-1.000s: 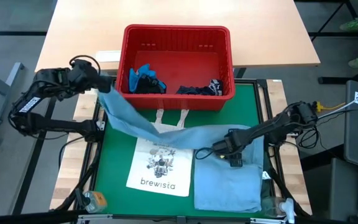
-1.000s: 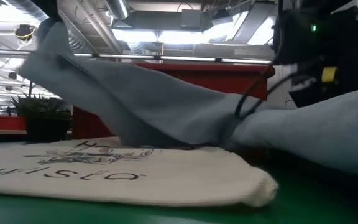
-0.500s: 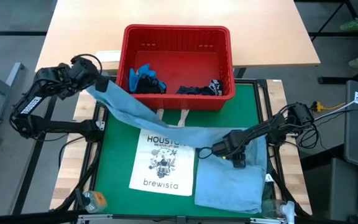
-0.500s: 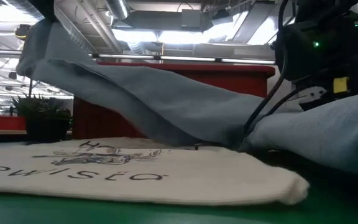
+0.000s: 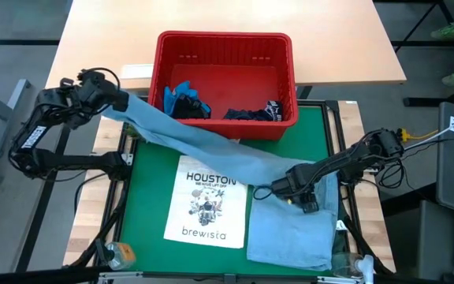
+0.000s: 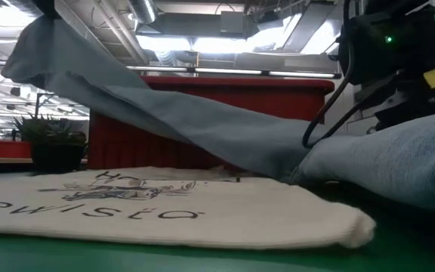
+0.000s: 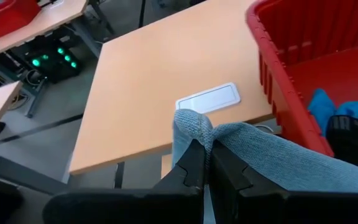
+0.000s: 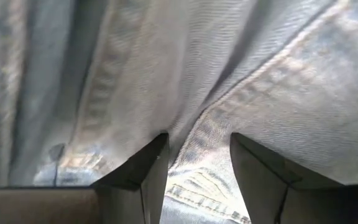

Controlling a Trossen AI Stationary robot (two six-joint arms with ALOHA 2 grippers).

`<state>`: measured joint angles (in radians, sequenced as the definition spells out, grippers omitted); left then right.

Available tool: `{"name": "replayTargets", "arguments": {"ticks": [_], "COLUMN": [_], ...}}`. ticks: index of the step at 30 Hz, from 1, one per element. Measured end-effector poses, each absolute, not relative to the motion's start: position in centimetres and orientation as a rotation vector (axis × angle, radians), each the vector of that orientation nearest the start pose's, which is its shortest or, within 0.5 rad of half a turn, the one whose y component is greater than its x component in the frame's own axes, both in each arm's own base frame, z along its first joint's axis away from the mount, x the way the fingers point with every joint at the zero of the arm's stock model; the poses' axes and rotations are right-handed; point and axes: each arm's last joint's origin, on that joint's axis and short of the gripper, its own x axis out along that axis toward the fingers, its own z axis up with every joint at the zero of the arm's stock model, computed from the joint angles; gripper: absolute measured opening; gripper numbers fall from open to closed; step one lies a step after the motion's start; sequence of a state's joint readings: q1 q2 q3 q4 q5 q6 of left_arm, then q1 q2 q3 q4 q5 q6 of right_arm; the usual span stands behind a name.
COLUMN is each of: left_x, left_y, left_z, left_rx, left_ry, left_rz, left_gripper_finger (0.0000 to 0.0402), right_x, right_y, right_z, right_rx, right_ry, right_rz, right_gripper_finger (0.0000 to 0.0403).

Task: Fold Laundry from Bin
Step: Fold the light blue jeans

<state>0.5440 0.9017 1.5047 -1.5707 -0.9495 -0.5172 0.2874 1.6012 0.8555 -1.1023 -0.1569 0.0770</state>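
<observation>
The denim shirt (image 5: pixel 211 150) was soft, light blue, with a fine twill weave and raised seams. Its body lay flat on the green mat (image 5: pixel 148 205) at the right, and one sleeve ran taut and slanting past the front of the bin (image 5: pixel 225 41), over the top edge of the white tote bag (image 5: pixel 206 203).

The left gripper (image 7: pixel 205 163), beside the bin's left corner, was pressed together on the sleeve's cuff, the cloth bunched into a rounded fold above its fingers. The right gripper (image 8: pixel 194 167) pressed down on the shirt near where the sleeve met the body, its fingers spread with a seam lying between them; whether it gripped any cloth could not be told.

The bin was red rigid plastic with slotted walls and a thick rim. The high view and the left wrist view showed a bright blue garment (image 5: pixel 181 96) and a dark one (image 5: pixel 252 113) crumpled inside. The low view alone showed the sleeve lifted clear of the bag's rounded canvas edge.
</observation>
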Motion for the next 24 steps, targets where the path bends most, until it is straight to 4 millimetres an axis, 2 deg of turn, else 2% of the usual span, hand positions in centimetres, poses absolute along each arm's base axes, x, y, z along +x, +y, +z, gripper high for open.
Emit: {"name": "replayTargets", "arguments": {"ticks": [7,14,19,24], "left_x": [3.2,1.6,0.6,0.5], "left_y": [5.2,4.3,3.6,3.3], "left_z": [43.1,43.1,43.2,43.1], "left_rx": [-0.225,-0.255,-0.285,-0.35], "left_ry": [0.606,0.597,0.559,0.553], "left_rz": [1.64,1.648,1.685,1.633], "left_gripper_finger": [0.0,0.0,0.0,0.0], "right_x": [21.1,20.2,20.3,21.9], "right_y": [6.7,6.5,6.3,6.3], "right_z": [15.8,18.4,20.2,20.5], "right_rx": [-0.132,-0.119,-0.132,-0.2], "right_ry": [1.826,1.689,1.504,1.318], "right_rz": [0.348,0.361,0.279,0.148], "right_gripper_finger": [0.0175,0.0175,0.0175,0.0175]}}
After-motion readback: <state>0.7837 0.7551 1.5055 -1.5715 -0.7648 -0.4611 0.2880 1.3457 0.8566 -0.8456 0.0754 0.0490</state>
